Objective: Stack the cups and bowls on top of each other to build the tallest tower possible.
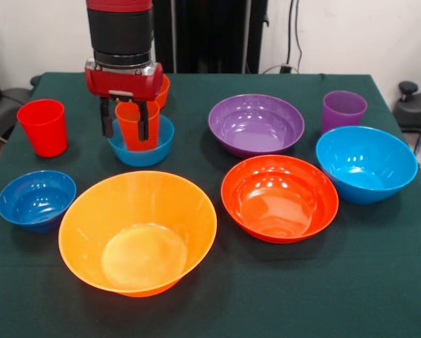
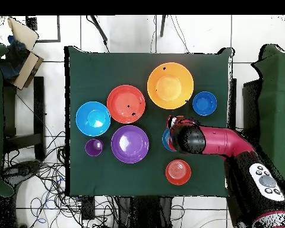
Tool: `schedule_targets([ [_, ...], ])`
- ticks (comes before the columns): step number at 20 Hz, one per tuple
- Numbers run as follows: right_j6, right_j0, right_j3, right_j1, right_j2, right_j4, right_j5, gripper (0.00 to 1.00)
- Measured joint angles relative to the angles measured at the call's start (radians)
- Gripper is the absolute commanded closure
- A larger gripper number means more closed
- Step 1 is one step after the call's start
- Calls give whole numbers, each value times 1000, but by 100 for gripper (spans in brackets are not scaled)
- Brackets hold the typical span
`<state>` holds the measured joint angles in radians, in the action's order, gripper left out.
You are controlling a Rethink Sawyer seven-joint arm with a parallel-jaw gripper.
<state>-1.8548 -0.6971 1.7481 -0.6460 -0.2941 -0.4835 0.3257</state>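
My gripper (image 1: 126, 123) hangs at the back left over the small light blue bowl (image 1: 141, 149), its fingers (image 1: 107, 117) open. The orange-red cup (image 1: 136, 127) stands upright in that bowl, between and just behind the fingers. A small orange bowl (image 1: 162, 91) peeks out behind the gripper. The red cup (image 1: 43, 127) stands at far left, the purple cup (image 1: 343, 110) at back right. Nearest the front is the big yellow-orange bowl (image 1: 137, 232), flanked by the dark blue bowl (image 1: 36, 199) and the red-orange bowl (image 1: 279, 197). Nothing else is nested.
The large purple bowl (image 1: 256, 124) sits mid-back and the large light blue bowl (image 1: 366, 163) at right. In the overhead view my arm (image 2: 228, 142) covers the gripper; the small orange bowl lies close beside it. Cables and chairs surround the table (image 2: 79, 71).
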Motion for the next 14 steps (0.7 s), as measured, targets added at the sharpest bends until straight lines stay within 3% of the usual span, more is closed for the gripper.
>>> schedule_targets([
  [5, 0, 17, -25, 33, 32, -1, 1, 0],
  [14, 0, 20, -148, 174, 52, -1, 48, 0],
])
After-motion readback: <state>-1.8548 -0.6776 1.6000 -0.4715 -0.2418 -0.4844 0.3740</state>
